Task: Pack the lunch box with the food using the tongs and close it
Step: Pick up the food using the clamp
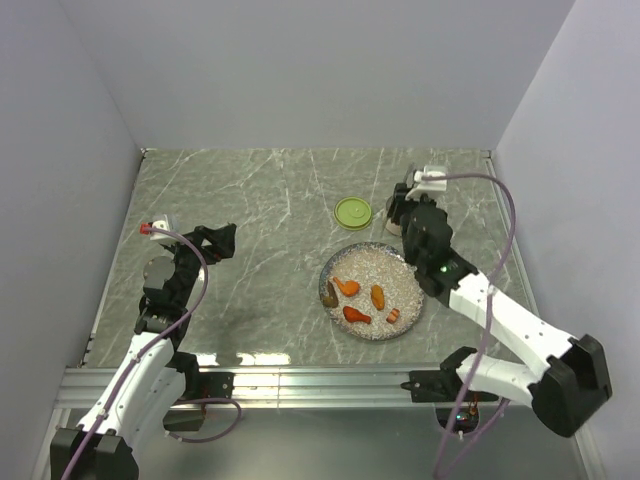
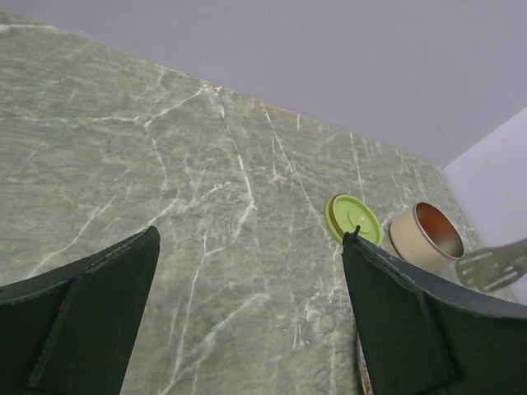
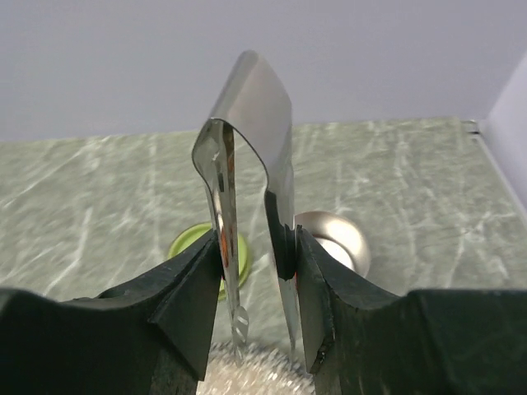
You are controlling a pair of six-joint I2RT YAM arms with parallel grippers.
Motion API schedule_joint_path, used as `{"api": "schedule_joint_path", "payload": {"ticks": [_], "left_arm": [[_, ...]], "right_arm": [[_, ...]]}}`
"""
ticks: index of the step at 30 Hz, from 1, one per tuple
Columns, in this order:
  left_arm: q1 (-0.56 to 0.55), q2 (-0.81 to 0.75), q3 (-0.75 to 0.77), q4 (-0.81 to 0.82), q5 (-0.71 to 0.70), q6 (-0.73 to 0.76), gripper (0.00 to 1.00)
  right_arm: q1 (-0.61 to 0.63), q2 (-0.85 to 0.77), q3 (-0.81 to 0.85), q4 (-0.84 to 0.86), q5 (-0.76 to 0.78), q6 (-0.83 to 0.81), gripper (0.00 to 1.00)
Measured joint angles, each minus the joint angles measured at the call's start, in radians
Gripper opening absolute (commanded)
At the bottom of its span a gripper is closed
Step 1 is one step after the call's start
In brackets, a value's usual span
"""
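Note:
My right gripper is shut on the tongs. Their two shiny arms stand a little apart, tips down over the far rim of the speckled plate, with nothing between the tips. The food lies on the plate as several orange, red and dark pieces. The lunch box, an open steel tin, stands just beyond the plate, and my right gripper partly covers it from above. Its lime-green lid lies flat to the left of it. My left gripper is open and holds nothing, far left of the plate.
In the left wrist view the lid, the tin and a tong tip show at the right. Grey walls close in the marble table on three sides. A metal rail runs along the near edge.

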Motion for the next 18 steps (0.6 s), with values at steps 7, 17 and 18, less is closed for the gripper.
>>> {"api": "schedule_joint_path", "payload": {"ticks": [7,17,18], "left_arm": [[0.0,0.0,0.0,-0.003,-0.006,0.0,0.99],[0.0,0.01,0.0,-0.003,-0.006,0.0,0.99],[0.0,0.01,0.0,-0.003,-0.006,0.0,0.99]], "right_arm": [[0.16,-0.164,-0.119,-0.039,0.053,0.029,0.46],[0.322,-0.252,-0.23,-0.169,0.122,0.116,0.46],[0.33,-0.256,-0.235,-0.182,0.131,0.123,0.46]]}}
